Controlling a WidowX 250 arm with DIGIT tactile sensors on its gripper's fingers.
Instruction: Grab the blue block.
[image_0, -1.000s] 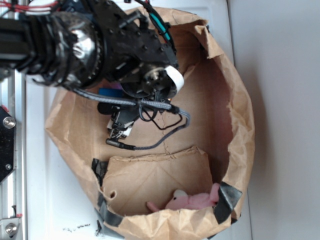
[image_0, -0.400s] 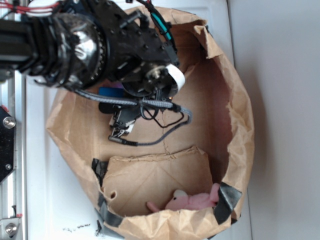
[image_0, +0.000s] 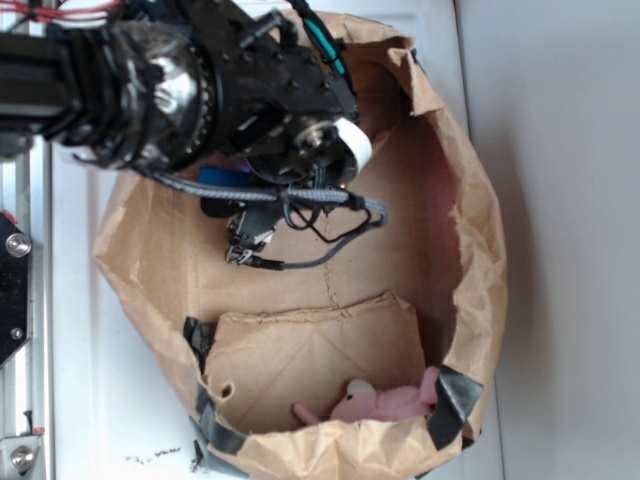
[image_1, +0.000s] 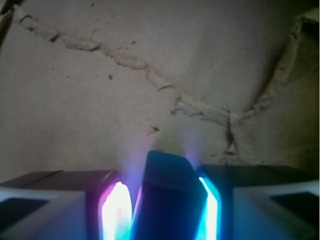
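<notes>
My gripper pinching blue block above paper bag floor; grip seems shallow; block may slip.

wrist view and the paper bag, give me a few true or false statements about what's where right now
1. A bright blue flat block sits between the two fingers in the wrist view. True.
2. The pink plush toy lies directly beneath the gripper. False: it lies at the far end of the crumpled brown paper bag, apart from the gripper.
3. The gripper is inside the bag. True.
4. The bag's rim is patched with white tape. False: the tape is dark.
</notes>
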